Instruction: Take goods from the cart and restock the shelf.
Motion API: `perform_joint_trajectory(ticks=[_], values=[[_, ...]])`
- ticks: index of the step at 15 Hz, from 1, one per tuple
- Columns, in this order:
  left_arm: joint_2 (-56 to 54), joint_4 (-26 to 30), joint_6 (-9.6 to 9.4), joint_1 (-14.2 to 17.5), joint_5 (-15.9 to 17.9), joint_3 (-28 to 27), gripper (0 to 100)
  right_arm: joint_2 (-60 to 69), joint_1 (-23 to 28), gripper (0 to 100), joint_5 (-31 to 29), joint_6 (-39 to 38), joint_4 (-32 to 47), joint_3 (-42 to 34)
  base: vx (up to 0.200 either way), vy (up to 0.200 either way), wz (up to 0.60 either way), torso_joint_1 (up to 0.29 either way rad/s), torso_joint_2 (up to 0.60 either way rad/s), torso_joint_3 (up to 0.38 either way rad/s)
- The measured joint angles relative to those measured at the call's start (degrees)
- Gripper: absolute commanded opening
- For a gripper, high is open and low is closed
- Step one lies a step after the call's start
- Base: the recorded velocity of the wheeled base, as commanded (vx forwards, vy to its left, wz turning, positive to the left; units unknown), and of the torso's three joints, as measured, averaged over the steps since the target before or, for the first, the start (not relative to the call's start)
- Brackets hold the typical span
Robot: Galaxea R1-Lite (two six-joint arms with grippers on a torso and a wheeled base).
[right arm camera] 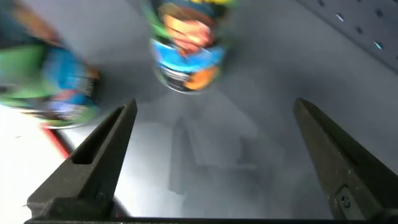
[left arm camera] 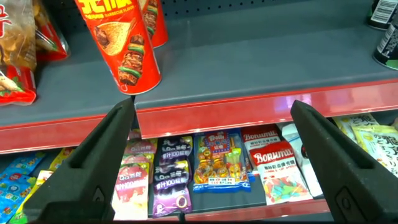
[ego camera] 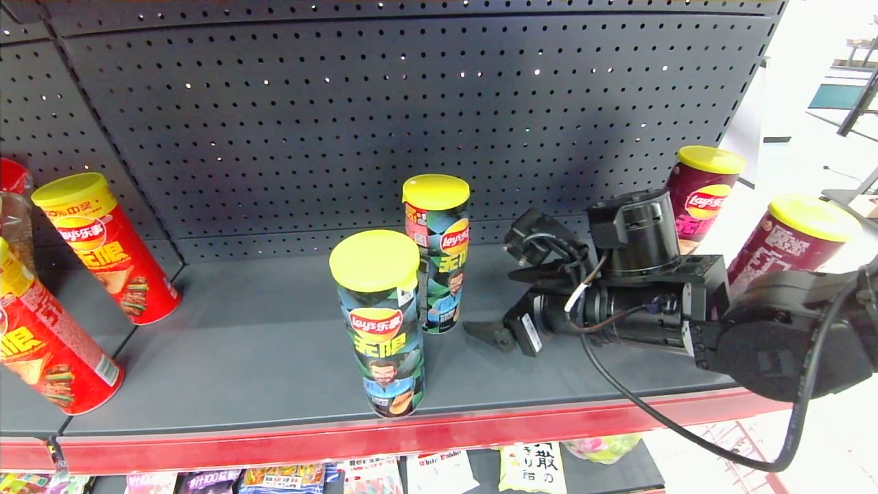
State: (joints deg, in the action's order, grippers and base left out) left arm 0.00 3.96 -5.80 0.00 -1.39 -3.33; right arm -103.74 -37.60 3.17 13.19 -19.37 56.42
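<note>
Two blue-green chip cans with yellow lids stand upright on the grey shelf (ego camera: 260, 357): one near the front edge (ego camera: 381, 329), one farther back (ego camera: 439, 257). My right gripper (ego camera: 490, 285) lies low over the shelf just right of the back can, open, nothing between its fingers. In the right wrist view that gripper (right arm camera: 214, 109) spreads wide, with one can (right arm camera: 186, 43) ahead of it and the other can (right arm camera: 50, 84) off to one side. My left gripper (left arm camera: 211, 109) hangs open and empty in front of the shelf's red edge (left arm camera: 249, 106), below a red can (left arm camera: 127, 37).
Two red chip cans (ego camera: 106, 247) (ego camera: 41, 343) stand at the shelf's left, two maroon cans (ego camera: 703, 189) (ego camera: 796, 237) at its right. A perforated back panel (ego camera: 411, 123) closes the shelf behind. Candy packets (left arm camera: 217, 158) fill the lower shelf.
</note>
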Motion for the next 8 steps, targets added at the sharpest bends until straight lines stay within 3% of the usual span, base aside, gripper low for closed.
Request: perform_joint_trajectory(ticks=[8], values=[[0.00, 0.00, -0.05, 0.00, 0.00, -0.05, 100, -5.02, 1.27, 100, -7.00, -1.95, 0.05, 5.49, 0.000, 0.000, 0.00, 0.000, 0.00, 0.000]])
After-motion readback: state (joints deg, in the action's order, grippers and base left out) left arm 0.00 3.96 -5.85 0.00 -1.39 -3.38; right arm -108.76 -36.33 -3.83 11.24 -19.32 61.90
